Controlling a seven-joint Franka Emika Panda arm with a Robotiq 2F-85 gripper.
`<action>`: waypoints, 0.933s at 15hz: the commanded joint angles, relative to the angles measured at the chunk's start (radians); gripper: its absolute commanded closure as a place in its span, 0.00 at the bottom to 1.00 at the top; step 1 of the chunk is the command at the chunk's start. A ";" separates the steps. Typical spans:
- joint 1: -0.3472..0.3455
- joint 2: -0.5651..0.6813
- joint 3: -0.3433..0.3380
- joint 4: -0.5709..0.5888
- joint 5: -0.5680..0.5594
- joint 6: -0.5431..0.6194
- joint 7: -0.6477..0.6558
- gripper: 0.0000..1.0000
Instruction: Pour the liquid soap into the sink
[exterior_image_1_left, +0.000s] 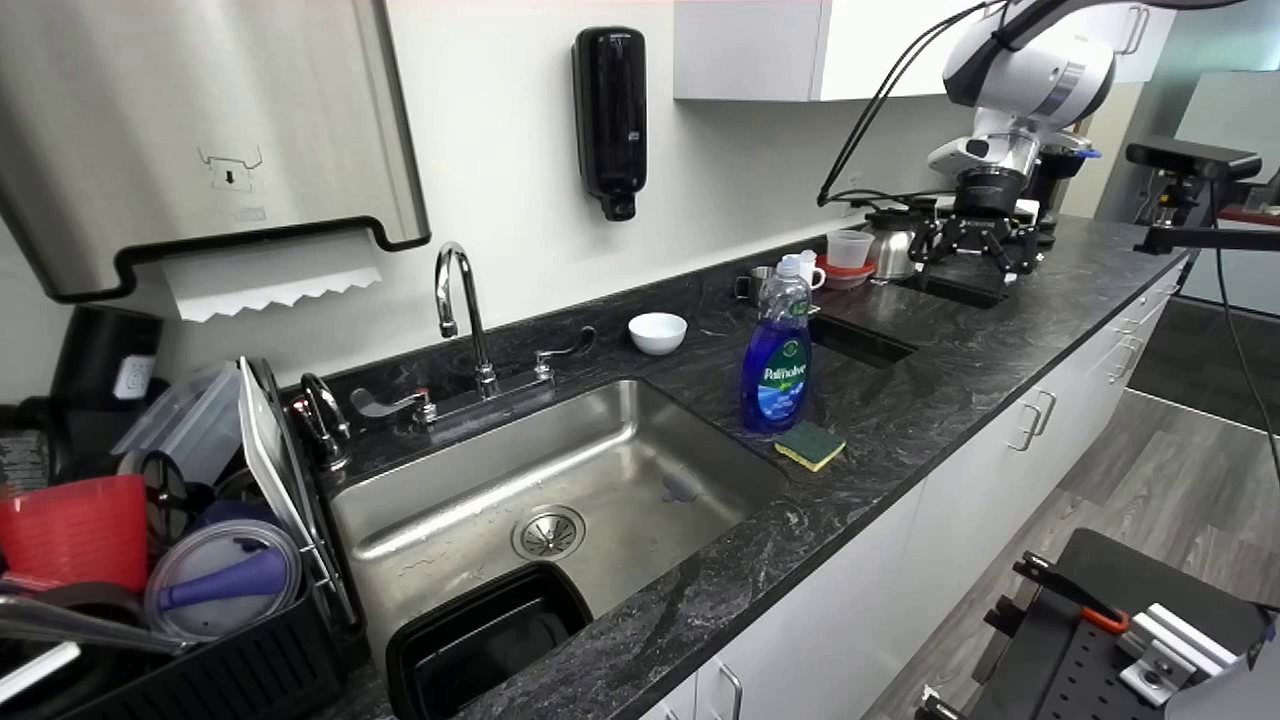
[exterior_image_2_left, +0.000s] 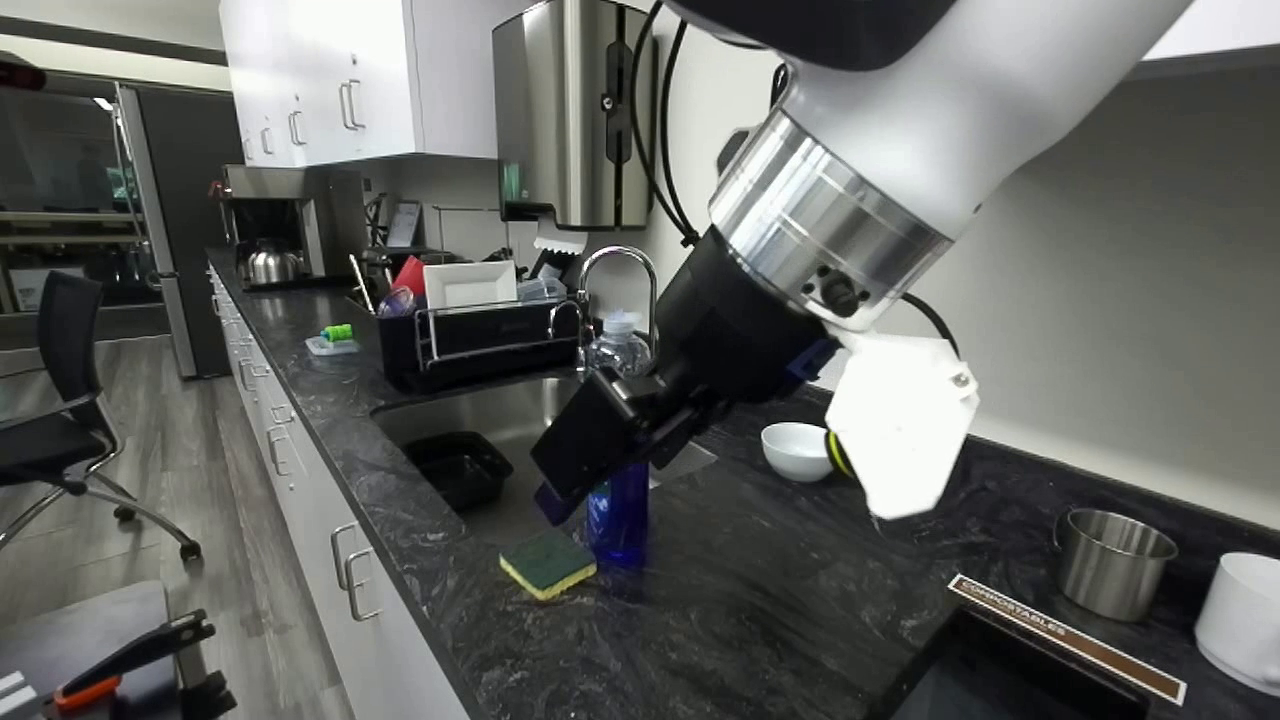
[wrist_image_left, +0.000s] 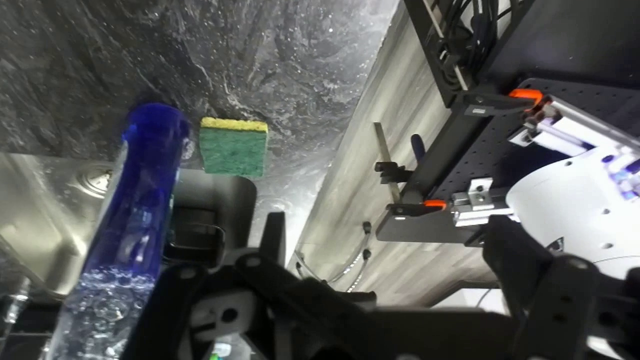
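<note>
The liquid soap, a clear Palmolive bottle (exterior_image_1_left: 775, 370) of blue liquid with a pale cap, stands upright on the dark counter beside the sink (exterior_image_1_left: 640, 440). My gripper (exterior_image_1_left: 965, 262) hangs over the counter, well past the bottle in this exterior view. Seen in an exterior view, the gripper (exterior_image_2_left: 585, 465) covers part of the bottle (exterior_image_2_left: 618, 525). In the wrist view the bottle (wrist_image_left: 145, 200) leans across the left side, outside my jaws, its cap out of sight. The gripper (wrist_image_left: 390, 240) stands wide open, and nothing is between its fingers.
A green and yellow sponge (exterior_image_1_left: 810, 445) lies by the bottle's base. A white bowl (exterior_image_1_left: 657, 333) sits behind it, and a chrome faucet (exterior_image_1_left: 465, 310) rises over the basin. A black tub (exterior_image_1_left: 490, 640) rests at the sink's near end, next to a full dish rack (exterior_image_1_left: 210, 660).
</note>
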 joint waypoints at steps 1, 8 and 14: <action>-0.124 -0.061 0.230 0.005 -0.067 -0.065 -0.001 0.00; -0.126 -0.072 0.357 0.039 -0.089 -0.089 0.007 0.00; -0.139 -0.072 0.376 0.034 -0.101 -0.081 0.020 0.00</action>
